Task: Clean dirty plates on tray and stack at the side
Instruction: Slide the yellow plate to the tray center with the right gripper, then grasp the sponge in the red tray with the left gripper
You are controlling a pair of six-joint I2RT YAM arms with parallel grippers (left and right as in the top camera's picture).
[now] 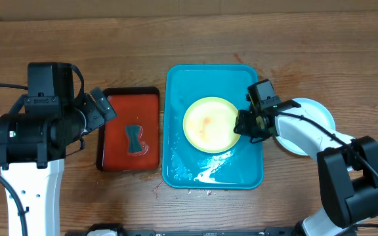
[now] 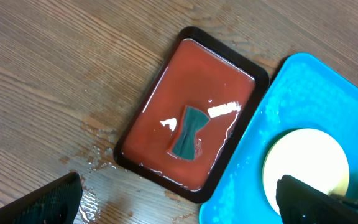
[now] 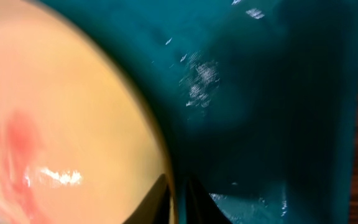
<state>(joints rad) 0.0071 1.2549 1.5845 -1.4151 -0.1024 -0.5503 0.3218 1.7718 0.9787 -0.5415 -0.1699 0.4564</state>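
A pale yellow-green plate (image 1: 209, 124) with an orange smear lies on the turquoise tray (image 1: 176, 92). My right gripper (image 1: 245, 124) is shut on the plate's right rim. In the right wrist view the fingers (image 3: 178, 193) pinch the rim of the plate (image 3: 55, 124) over the wet tray (image 3: 260, 93). A pale, light blue plate (image 1: 320, 115) lies on the table right of the tray, partly under my right arm. My left gripper (image 1: 100, 108) is open and empty above the table by the red tray; its fingers (image 2: 179, 186) are spread wide. A third plate is not in view.
A red tray with a black rim (image 1: 107, 160) stands left of the turquoise tray and holds water and a dark green sponge (image 1: 134, 137), which also shows in the left wrist view (image 2: 187, 132). White glare shines on the turquoise tray's front. Water drops lie on the wood (image 2: 95, 158).
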